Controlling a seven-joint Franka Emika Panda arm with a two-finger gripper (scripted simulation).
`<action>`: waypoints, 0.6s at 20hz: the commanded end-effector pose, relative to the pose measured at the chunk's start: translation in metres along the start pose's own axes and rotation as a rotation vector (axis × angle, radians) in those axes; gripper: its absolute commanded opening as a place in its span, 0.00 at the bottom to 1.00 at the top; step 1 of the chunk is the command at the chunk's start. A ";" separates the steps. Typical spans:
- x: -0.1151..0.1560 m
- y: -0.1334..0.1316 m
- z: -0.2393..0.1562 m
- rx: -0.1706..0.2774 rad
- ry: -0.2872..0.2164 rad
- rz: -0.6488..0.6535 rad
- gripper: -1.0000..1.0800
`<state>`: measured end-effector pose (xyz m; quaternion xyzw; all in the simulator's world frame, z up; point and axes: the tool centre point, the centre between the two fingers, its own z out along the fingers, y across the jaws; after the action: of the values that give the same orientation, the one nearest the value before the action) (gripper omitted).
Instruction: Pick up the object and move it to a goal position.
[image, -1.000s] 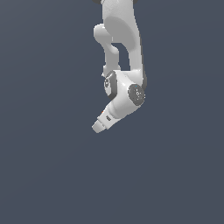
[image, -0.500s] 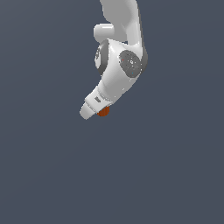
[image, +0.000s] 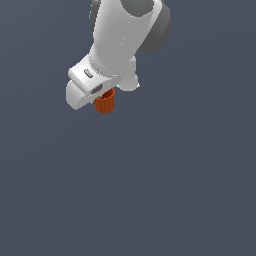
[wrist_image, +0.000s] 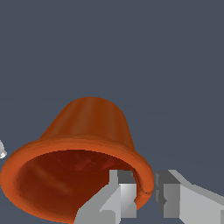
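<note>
The object is a small orange-red tapered cup (image: 105, 103) with ribbed sides. In the exterior view it hangs just under the white robot hand, well above the grey floor (image: 150, 190). In the wrist view the cup (wrist_image: 87, 127) fills the lower left of the frame with its open mouth toward the camera. My gripper (wrist_image: 144, 186) is shut on the cup's rim: one grey finger (wrist_image: 120, 192) sits inside the mouth, the other finger (wrist_image: 170, 192) outside the wall. In the exterior view the fingers are hidden behind the hand and the cup.
The white arm (image: 125, 30) reaches down from the top of the exterior view. Around it there is only flat dark grey floor. No goal marker shows.
The arm has come closer to the exterior camera and looms larger, shifted toward that view's left and up. The cup, unseen a second ago, now shows under the hand.
</note>
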<state>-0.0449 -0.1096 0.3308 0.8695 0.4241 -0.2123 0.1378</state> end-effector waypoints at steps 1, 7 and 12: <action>-0.022 0.007 -0.022 0.000 0.000 0.000 0.00; -0.064 0.024 -0.069 -0.001 -0.001 0.001 0.00; -0.086 0.034 -0.093 -0.001 -0.002 0.001 0.00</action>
<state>-0.0419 -0.1464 0.4463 0.8696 0.4236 -0.2125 0.1387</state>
